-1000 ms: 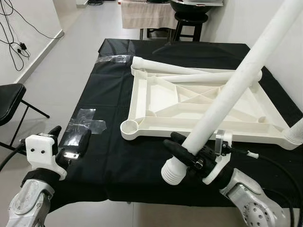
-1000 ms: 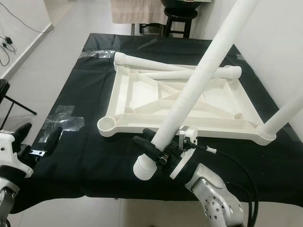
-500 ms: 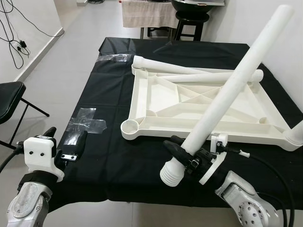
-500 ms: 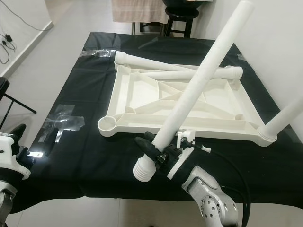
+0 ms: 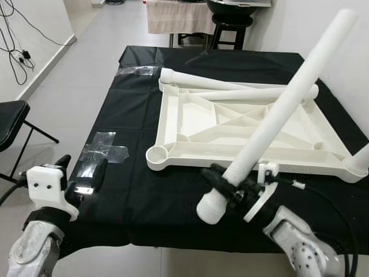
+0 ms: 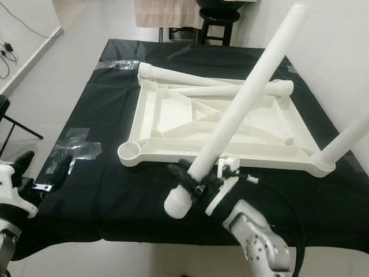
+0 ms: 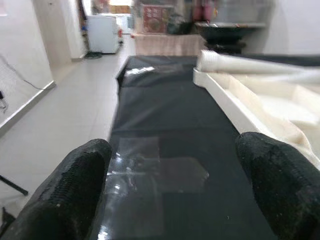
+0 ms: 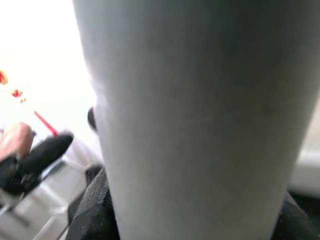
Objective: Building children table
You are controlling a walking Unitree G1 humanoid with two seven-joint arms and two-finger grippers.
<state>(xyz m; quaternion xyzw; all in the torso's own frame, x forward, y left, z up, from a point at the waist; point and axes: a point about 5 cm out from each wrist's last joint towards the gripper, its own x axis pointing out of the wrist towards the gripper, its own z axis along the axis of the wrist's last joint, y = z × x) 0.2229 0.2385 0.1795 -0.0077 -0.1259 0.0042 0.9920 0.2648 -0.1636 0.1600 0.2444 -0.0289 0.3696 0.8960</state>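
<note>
A long white plastic table leg (image 5: 277,124) is slanting up and to the right, its ribbed lower end hanging just above the near edge of the black-covered work table (image 5: 144,190). The right gripper (image 5: 229,186) is clamping this tube near that lower end, its black fingers closed around it. Just beyond lies the upturned white plastic tabletop frame (image 5: 190,124), ribbed underneath, with an open round corner socket (image 5: 157,154) at its near left. Two more white legs (image 5: 230,89) are lying across its far side, and another leg (image 5: 360,158) is standing in the near right corner. The left gripper (image 7: 170,195) is hovering over the table's near left edge, fingers spread wide, holding nothing, near a patch of clear tape (image 5: 106,153). The step in hand appears to be carrying the leg to a socket. The next move likely calls for tipping the leg upright, lining its ribbed end over the open socket, and pressing down.
</note>
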